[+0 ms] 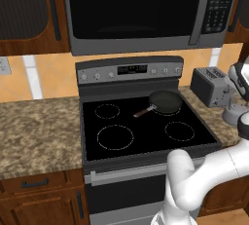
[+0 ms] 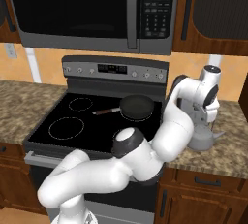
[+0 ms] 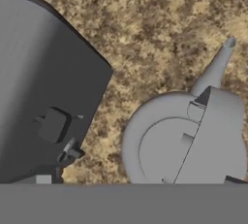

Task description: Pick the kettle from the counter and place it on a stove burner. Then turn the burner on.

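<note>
Stove (image 1: 146, 131), left: four burners, one pan (image 1: 165, 101) on the back right ring. Counter (image 2: 227, 140), right: one toaster (image 1: 210, 86), one kettle (image 2: 202, 138) just in front of it, spout (image 3: 215, 65) pointing away from the stove. We judge the pick step in hand: our gripper (image 2: 207, 114) hovers above the kettle. Next we must descend onto the handle (image 3: 210, 136). Fingers' spread: we cannot tell.

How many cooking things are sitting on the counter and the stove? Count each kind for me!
Kettle: 1
Frying pan: 1
Toaster: 1
Total: 3
</note>
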